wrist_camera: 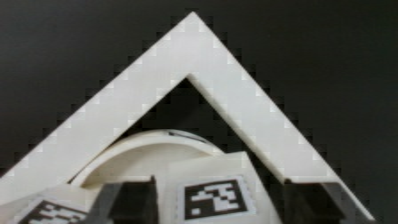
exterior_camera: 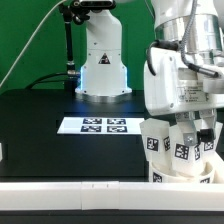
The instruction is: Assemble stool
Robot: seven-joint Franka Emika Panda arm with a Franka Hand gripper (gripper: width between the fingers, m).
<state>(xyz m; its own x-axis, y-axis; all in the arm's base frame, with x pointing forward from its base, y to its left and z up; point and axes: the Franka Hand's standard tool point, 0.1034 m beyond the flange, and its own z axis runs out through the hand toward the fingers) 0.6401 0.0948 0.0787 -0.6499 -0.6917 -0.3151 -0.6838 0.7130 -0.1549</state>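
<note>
The white round stool seat (exterior_camera: 172,176) sits at the exterior view's lower right, against the long white wall strip (exterior_camera: 60,196). White blocky legs with black-and-white tags (exterior_camera: 153,143) stand up from it. My gripper (exterior_camera: 194,138) reaches down among them. In the wrist view my gripper (wrist_camera: 214,214) is shut on a tagged white leg (wrist_camera: 215,195), with a dark finger (wrist_camera: 128,203) on each side of it. The curved seat rim (wrist_camera: 151,148) lies just behind the leg. A white angled wall corner (wrist_camera: 192,55) frames the seat.
The marker board (exterior_camera: 100,125) lies flat on the black table at mid-scene. The arm's white base (exterior_camera: 102,60) stands behind it, with a black stand (exterior_camera: 68,45) to its left. The arm's body (exterior_camera: 185,70) hides part of the stool.
</note>
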